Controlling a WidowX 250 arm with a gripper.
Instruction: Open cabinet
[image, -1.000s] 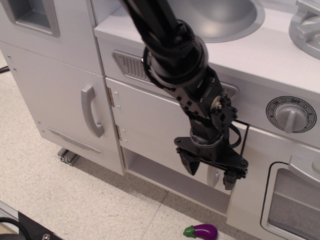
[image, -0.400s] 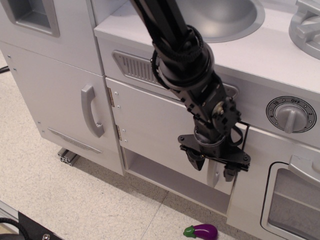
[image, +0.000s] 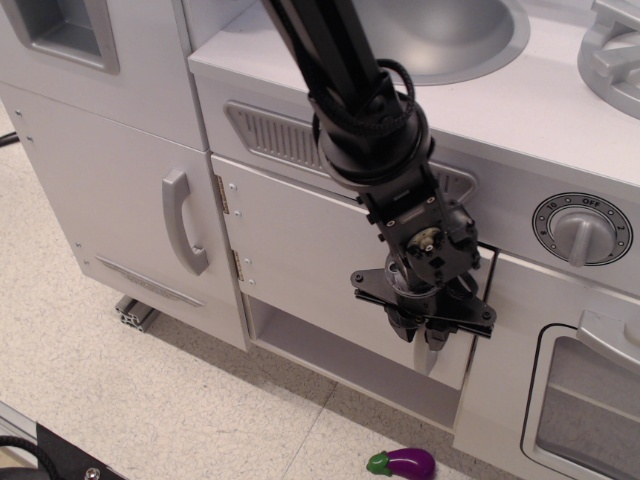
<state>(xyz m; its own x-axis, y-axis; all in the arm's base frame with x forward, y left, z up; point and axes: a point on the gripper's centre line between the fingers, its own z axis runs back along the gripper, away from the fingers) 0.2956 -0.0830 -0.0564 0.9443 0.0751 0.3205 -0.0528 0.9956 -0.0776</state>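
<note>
The cabinet is the toy kitchen's squarish pale-grey door (image: 300, 250) under the sink, with two small hinges on its left side (image: 223, 195). Its small grey loop handle (image: 429, 359) is near the door's right edge. My black gripper (image: 426, 333) reaches down from the top of the frame and is shut on the upper part of that handle, with only the handle's lower end showing below the fingers (image: 408, 322). A thin dark gap shows along the door's right edge. The open shelf below the door is visible.
A taller door with a long bar handle (image: 185, 222) stands to the left. The sink (image: 450, 30) is above, a dial knob (image: 581, 230) and the windowed oven door (image: 590, 400) are to the right. A toy eggplant (image: 402, 462) lies on the floor.
The fingers were spread wide either side of the handle; they have now closed together onto it. The wrist shifted slightly right and toward the door.
</note>
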